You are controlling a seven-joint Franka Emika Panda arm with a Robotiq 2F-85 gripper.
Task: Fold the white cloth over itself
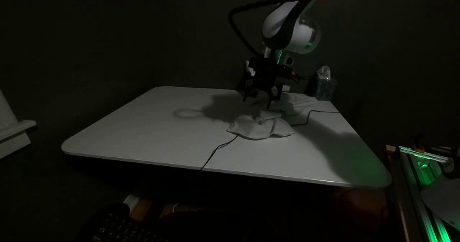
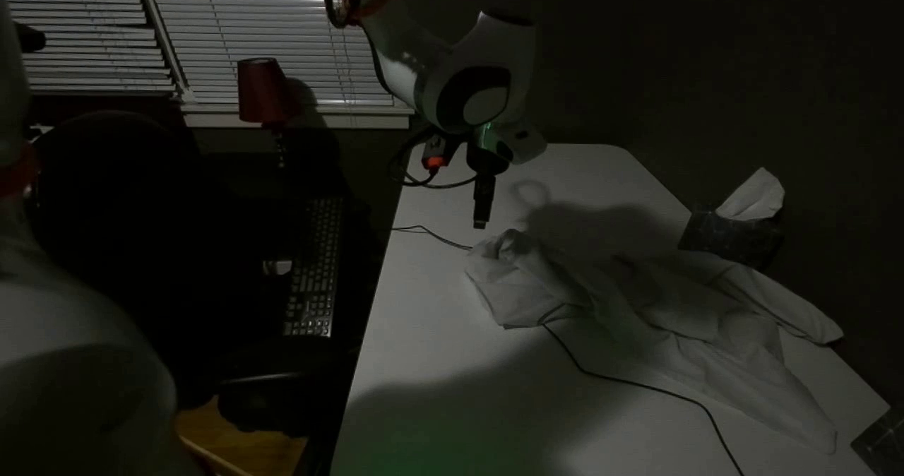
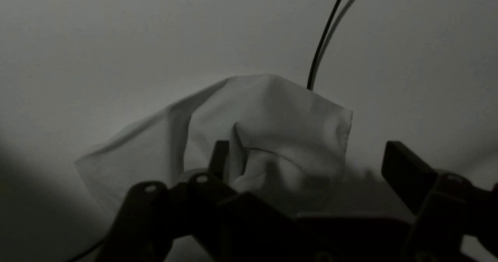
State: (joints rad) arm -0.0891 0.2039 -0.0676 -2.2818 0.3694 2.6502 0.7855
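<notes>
The white cloth point(image 1: 260, 128) lies wrinkled and bunched on the white tabletop. In an exterior view point(image 2: 678, 320) it stretches from a raised, crumpled end toward the tissue box side. In the wrist view point(image 3: 272, 106) its near end shows folds and a small pocket-like crease. My gripper point(image 1: 257, 103) points down with its fingers spread and nothing between them. It hangs above the cloth's crumpled end, apart from it, and also shows edge-on in an exterior view point(image 2: 480, 223). In the wrist view the gripper point(image 3: 307, 155) spans part of the cloth, and the fingers hide the cloth's lower part.
A thin black cable point(image 1: 217, 149) runs under the cloth and across the tabletop point(image 1: 154, 127); it shows in every view. A tissue box point(image 2: 734, 234) stands by the wall edge. A dark box corner point(image 2: 883, 442) shows at the table's side. The room is dim.
</notes>
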